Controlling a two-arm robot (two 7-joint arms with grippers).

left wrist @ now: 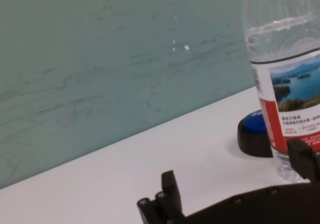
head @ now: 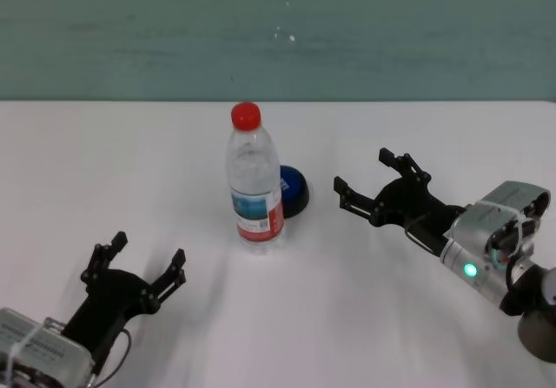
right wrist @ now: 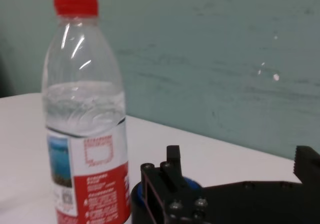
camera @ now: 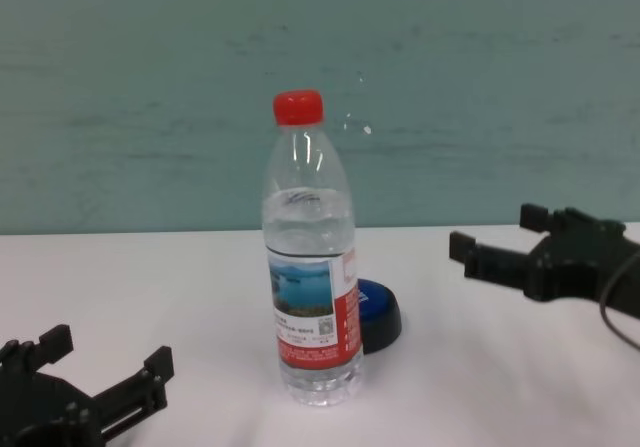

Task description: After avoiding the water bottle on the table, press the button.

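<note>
The water bottle (head: 256, 184) stands upright near the middle of the white table (head: 347, 318), with its red cap on. The blue button (head: 294, 190) sits just behind it to the right, partly hidden by it. My right gripper (head: 360, 171) is open and empty, held to the right of the button with its fingers pointing past it. My left gripper (head: 149, 249) is open and empty, low at the near left. The chest view shows the bottle (camera: 310, 287), the button (camera: 381, 317), the right gripper (camera: 495, 229) and the left gripper (camera: 110, 349). The right wrist view shows the bottle (right wrist: 85, 114) close by.
A teal wall (head: 278, 32) runs behind the table's far edge. In the left wrist view the bottle (left wrist: 285, 83) stands in front of the button (left wrist: 254, 134).
</note>
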